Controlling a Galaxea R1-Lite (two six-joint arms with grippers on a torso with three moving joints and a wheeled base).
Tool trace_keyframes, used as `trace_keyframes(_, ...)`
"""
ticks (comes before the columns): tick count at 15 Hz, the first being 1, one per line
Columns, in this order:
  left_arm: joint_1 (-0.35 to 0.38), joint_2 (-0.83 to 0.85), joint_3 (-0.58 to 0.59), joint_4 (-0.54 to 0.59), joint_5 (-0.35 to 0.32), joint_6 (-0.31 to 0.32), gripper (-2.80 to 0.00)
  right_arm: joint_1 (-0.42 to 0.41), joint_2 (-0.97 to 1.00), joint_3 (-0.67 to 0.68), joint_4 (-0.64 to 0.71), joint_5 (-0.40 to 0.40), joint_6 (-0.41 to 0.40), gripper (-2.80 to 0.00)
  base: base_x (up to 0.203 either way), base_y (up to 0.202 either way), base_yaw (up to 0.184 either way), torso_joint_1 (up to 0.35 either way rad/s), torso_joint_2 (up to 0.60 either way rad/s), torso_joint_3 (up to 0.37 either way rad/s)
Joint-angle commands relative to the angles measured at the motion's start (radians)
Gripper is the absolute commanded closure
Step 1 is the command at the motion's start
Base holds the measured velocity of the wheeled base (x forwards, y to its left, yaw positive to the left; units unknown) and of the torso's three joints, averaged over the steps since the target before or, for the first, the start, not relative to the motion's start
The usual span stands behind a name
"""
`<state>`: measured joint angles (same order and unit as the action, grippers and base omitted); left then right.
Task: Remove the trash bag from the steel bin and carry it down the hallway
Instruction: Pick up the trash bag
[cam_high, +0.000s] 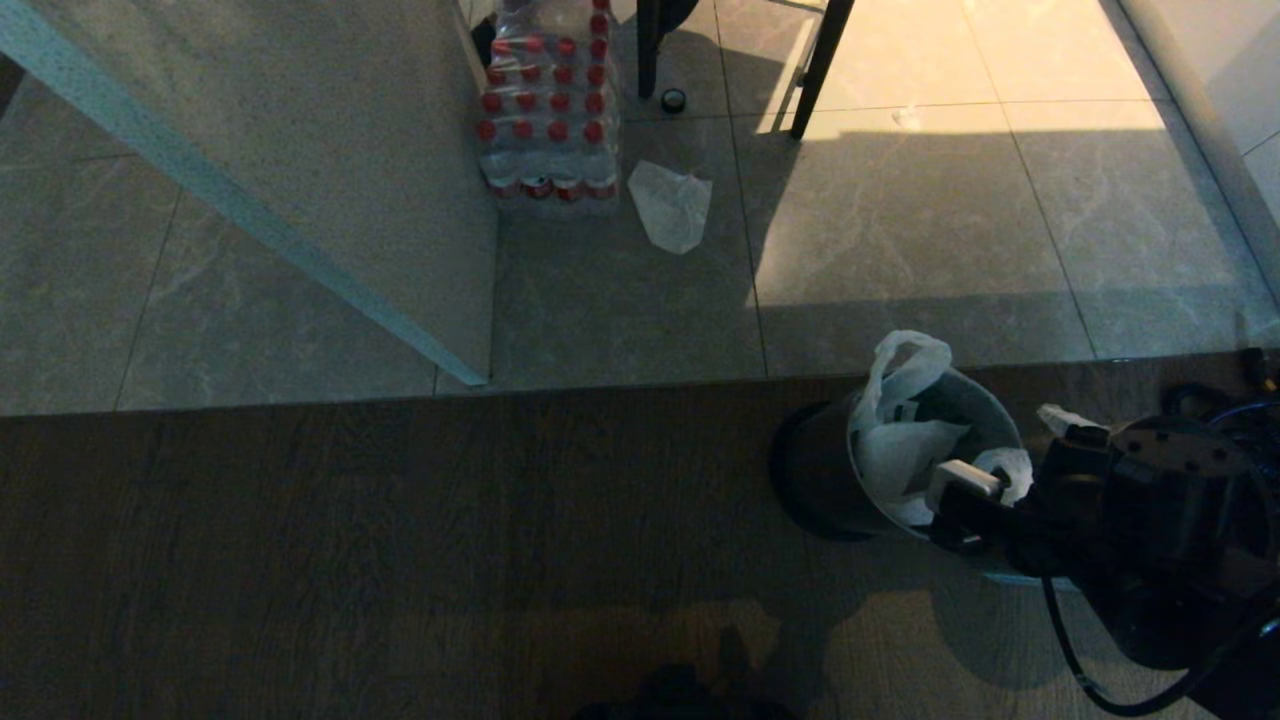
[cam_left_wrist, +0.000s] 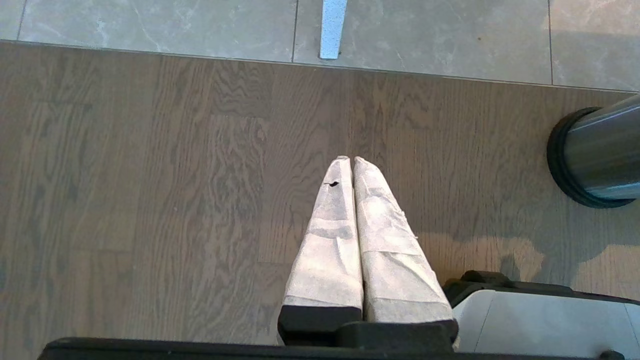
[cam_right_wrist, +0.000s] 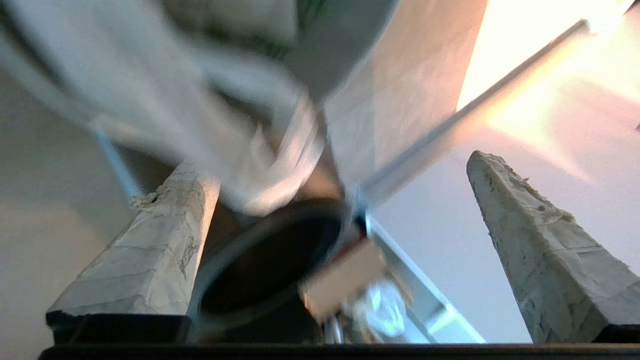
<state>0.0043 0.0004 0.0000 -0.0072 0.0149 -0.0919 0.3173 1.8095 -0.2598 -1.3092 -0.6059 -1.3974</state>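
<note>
Down at the right side of the head view, the right gripper (cam_high: 1020, 455) reaches in from the robot's body toward the steel bin (cam_high: 815, 470), its wrist turned so that one taped finger lies over the near part of the bin's mouth and the other sits beyond the rim on the far side. Its fingers (cam_right_wrist: 150, 250) are spread wide, with nothing pinched between them; the right wrist view shows another container's dark round opening (cam_right_wrist: 265, 260) between them, blurred.

The trash bag (cam_high: 900, 420) is in the bin, its thin white plastic bunched in the mouth and one loop handle standing up above the far rim. In the right wrist view the bag (cam_right_wrist: 200, 100) is a pale smear just ahead of the fingers, with a trace of green print; whether a finger touches it cannot be told.

The bin stands upright on the wooden floor (cam_high: 350, 540), close to the edge where the wood meets the tiled floor (cam_high: 900, 230). On the tiles lie a white scrap (cam_high: 670, 205) and, just beside it, a shrink-wrapped pack of red-capped bottles (cam_high: 548, 100).

The left gripper (cam_left_wrist: 352, 162) hangs over bare wood, well apart from the bin (cam_left_wrist: 597, 150), its taped fingers pressed together and pointing down at the floor.
</note>
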Motion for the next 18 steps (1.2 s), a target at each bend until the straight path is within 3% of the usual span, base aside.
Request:
trace_keyframes(1, 0.000, 0.000, 0.000, 0.000, 0.000, -0.002, 0.00, -0.010, 0.017, 0.004, -0.043, 0.025, -0.015, -2.80, 0.000, 0.000, 0.000, 0.000, 0.00, 0.000)
trace_keyframes(7, 0.000, 0.000, 0.002, 0.000, 0.000, -0.002, 0.00, -0.025, 0.144, -0.005, -0.197, 0.223, -0.067, -2.80, 0.000, 0.000, 0.000, 0.000, 0.00, 0.000)
trace_keyframes(13, 0.001, 0.000, 0.000, 0.000, 0.000, -0.002, 0.00, -0.089, 0.237, -0.106, -0.221, 0.351, -0.117, -2.80, 0.000, 0.000, 0.000, 0.000, 0.00, 0.000)
trace_keyframes(18, 0.000, 0.000, 0.000, 0.000, 0.000, -0.002, 0.00, -0.094, 0.213, -0.227, -0.221, 0.383, -0.209, -2.80, 0.000, 0.000, 0.000, 0.000, 0.00, 0.000)
